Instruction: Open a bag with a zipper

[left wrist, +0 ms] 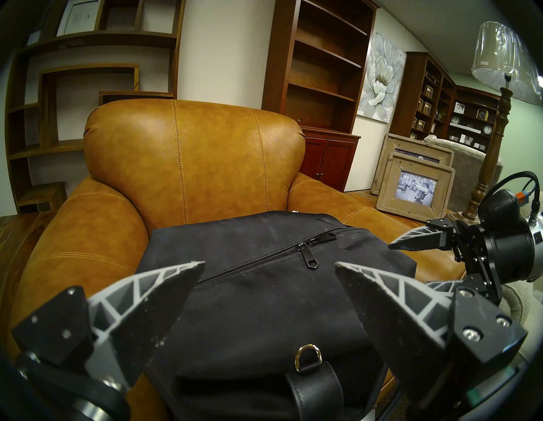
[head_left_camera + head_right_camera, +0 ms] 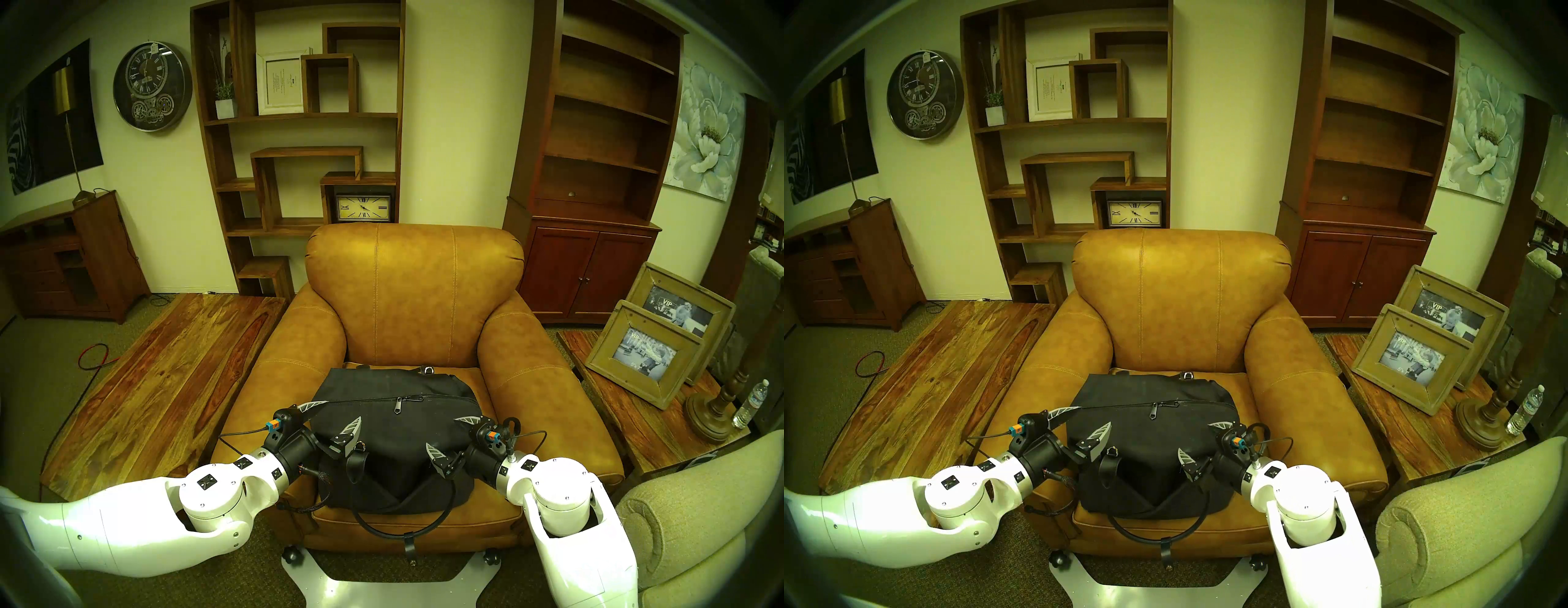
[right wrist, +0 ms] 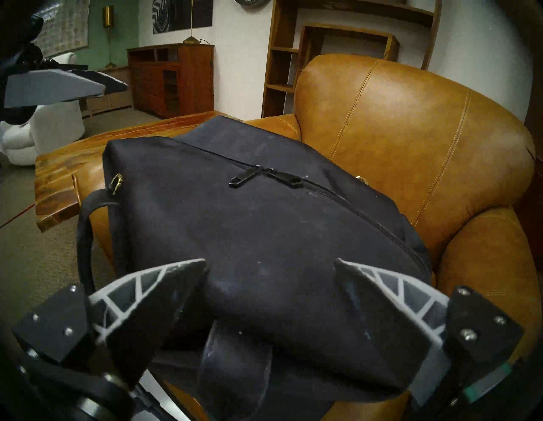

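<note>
- The bag point(image 2: 396, 441) is black and soft. It lies on the seat of a brown leather armchair point(image 2: 413, 293), in front of the robot, between the two arms.
- The left gripper point(image 2: 333, 418) hangs at the left end of the bag. Its two fingers are wide apart and hold nothing. One fingertip point(image 2: 312, 406) is near the left end of the zipper line, and the other is over the front part of the bag. From the pictures one cannot tell if they touch the fabric.
- In the left wrist view, the bag fills the space between the open fingers of the left gripper point(image 1: 270, 264). A small metal ring point(image 1: 308, 357) on a black strap is just below them.
- The zipper point(image 2: 399, 399) runs from left to right along the top of the bag. To the left of its pull tab point(image 2: 399, 405) it is shut; to the right it is shut too. The pull tab is near the middle and hangs toward the front. It lies between the two grippers, apart from both.
- A thin black handle point(image 2: 403, 524) falls in a loop over the front edge of the seat.
- The right gripper point(image 2: 452, 437) is at the right end of the bag, also with its fingers wide apart and empty. In the right wrist view the black fabric lies between the fingers of the right gripper point(image 3: 270, 263), and the pull tab point(image 3: 245, 176) is farther up on the bag.
- To the right of the armchair, two wooden picture frames point(image 2: 653, 348) lean on a low table, and a water bottle point(image 2: 751, 403) stands near them.
</note>
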